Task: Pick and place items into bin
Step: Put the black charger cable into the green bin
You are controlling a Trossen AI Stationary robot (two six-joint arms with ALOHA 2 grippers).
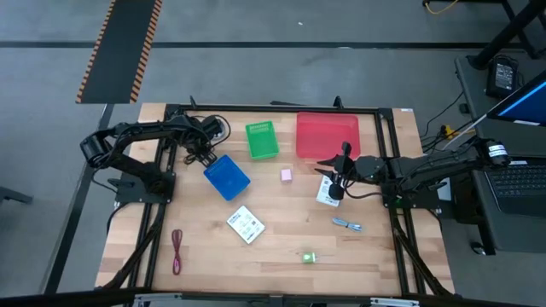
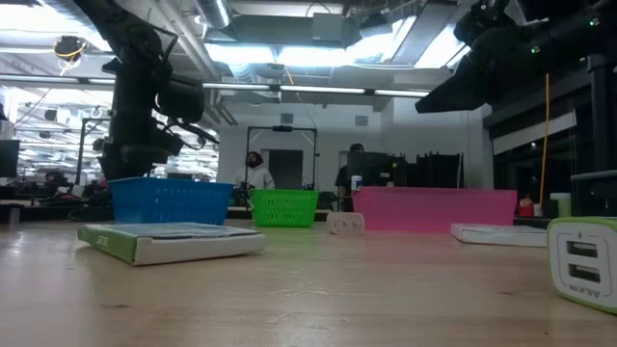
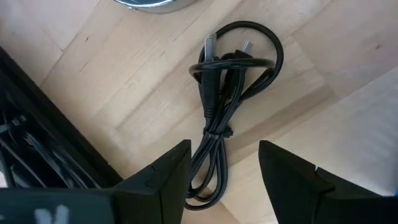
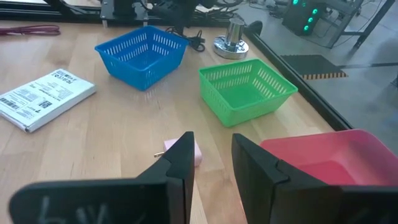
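Three bins sit in a row at the table's [image 1: 281,243] far side: bin 1 [image 1: 227,176] on the left, bin 2 [image 1: 262,141] mid, bin 3 [image 1: 328,135] on the right. Cable [image 3: 224,93] lies w/ the metal object [image 4: 231,42] behind bin 1, at the far-left corner. Cube [image 1: 286,174] between bins 1 & 3, nearer the front. Packet A [image 1: 246,224] lies centre; packet B [image 1: 328,193] right of it, in front of bin 3. Cord [image 1: 177,250] front left. Block [image 1: 308,256] front centre-right. Small piece [image 1: 346,224] right of packet A.

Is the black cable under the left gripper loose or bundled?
Bundled: the black cable lies coiled on the table, cinched by a tie, between the open left gripper's fingers, not gripped.
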